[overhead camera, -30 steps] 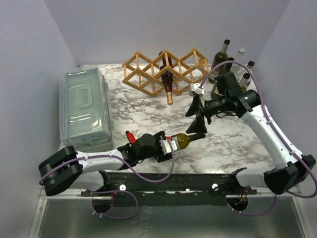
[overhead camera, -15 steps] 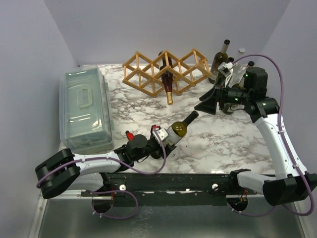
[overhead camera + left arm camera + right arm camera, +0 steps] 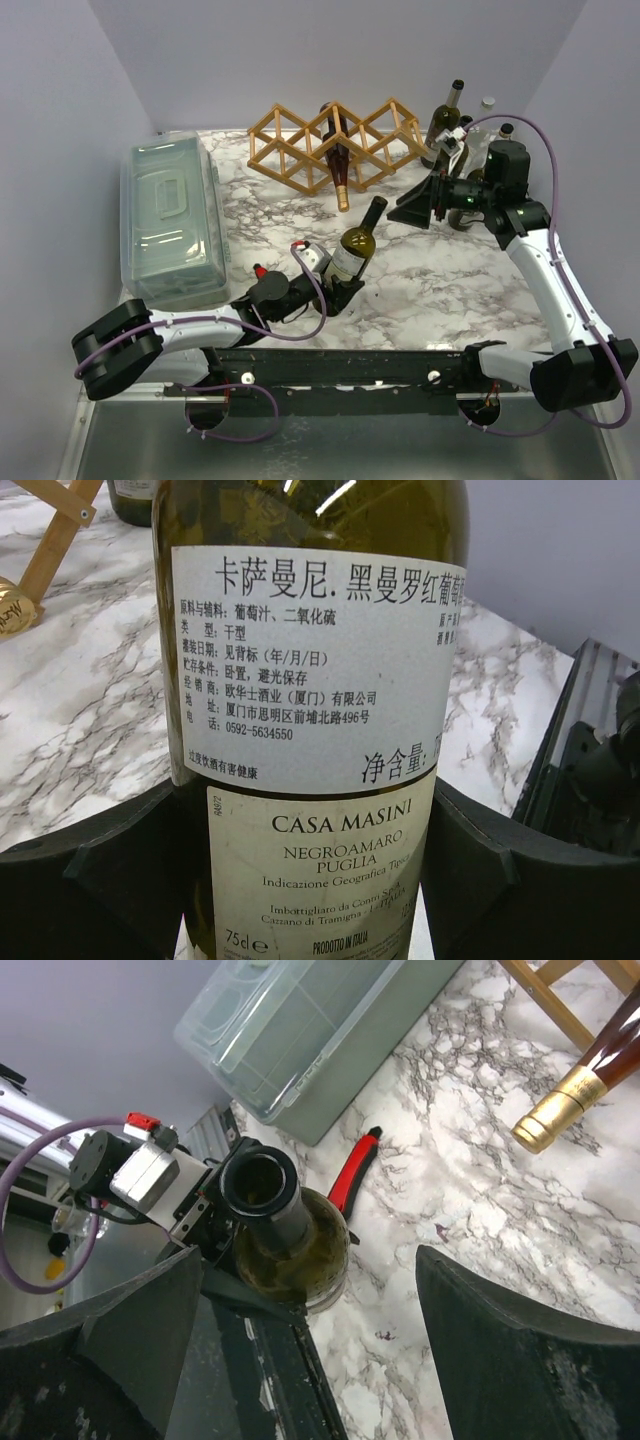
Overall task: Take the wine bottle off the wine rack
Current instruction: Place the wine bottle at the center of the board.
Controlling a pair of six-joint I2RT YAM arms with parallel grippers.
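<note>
1. Left gripper [image 3: 338, 288] clamped the wine bottle [image 3: 352, 252] low on its body, near the table's [image 3: 450, 290] near edge; bottle tilted, clear of the wine rack [image 3: 290, 150].
2. Right gripper [image 3: 408, 208] hung empty, jaws apart, towards the right edge.
3. Removal looked done; setting down left; a second bottle [image 3: 338, 165] lay in the rack.

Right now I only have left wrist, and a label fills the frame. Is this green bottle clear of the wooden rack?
Observer: Yes. The dark green glass wine bottle is apart from the light tan wooden lattice rack. The left claw holds it tilted near the front of the white marble table.
Operator: Right claw in the way?
Observer: No. The right claw is open and empty, off to the bottle's back right, not touching it.
Operator: Anything in the rack?
Observer: One brown bottle with gold foil neck lies in the middle cell, neck toward the front.
</note>
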